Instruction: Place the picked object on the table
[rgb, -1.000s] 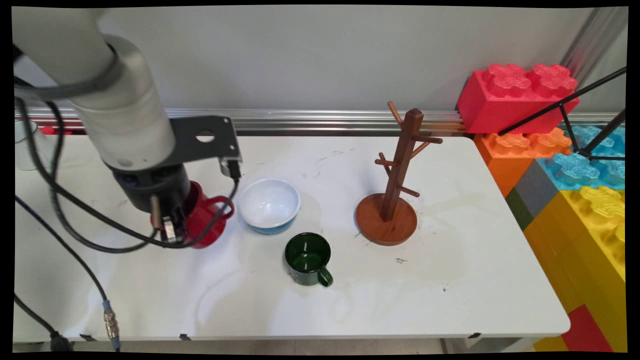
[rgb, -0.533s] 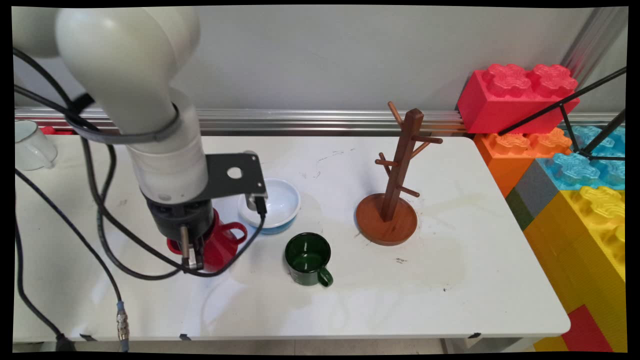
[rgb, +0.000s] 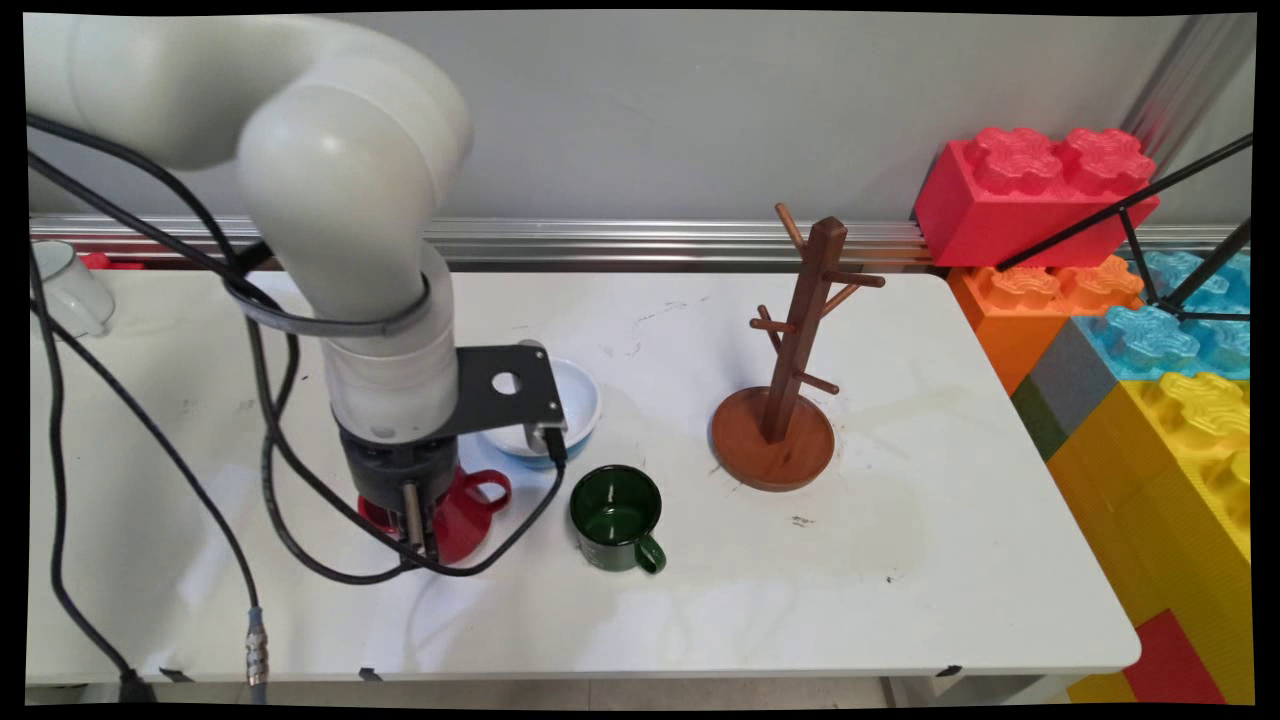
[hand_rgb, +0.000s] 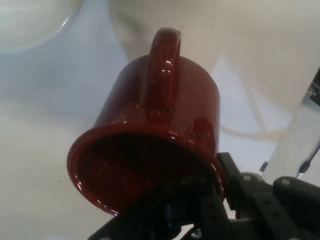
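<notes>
My gripper (rgb: 415, 528) points down at the table's left-middle, shut on the rim of a red speckled mug (rgb: 470, 510). In the hand view the red mug (hand_rgb: 155, 135) fills the frame, tilted, its handle pointing away from the hand and its open mouth toward the gripper (hand_rgb: 202, 192). One finger (hand_rgb: 235, 185) presses the rim from outside. A green mug (rgb: 617, 517) stands upright just right of the red one, handle toward the near edge. A white bowl with a blue outside (rgb: 583, 398) sits behind them, partly hidden by the hand's black bracket.
A wooden mug tree (rgb: 795, 380) stands right of centre on its round base. A white mug (rgb: 68, 290) sits at the far left edge. Large toy bricks (rgb: 1100, 300) are stacked past the table's right end. Black cables (rgb: 280, 500) hang from the arm.
The arm has carried the red mug to the right and toward the near edge, from beside the bowl's left to a spot just left of the green mug.
</notes>
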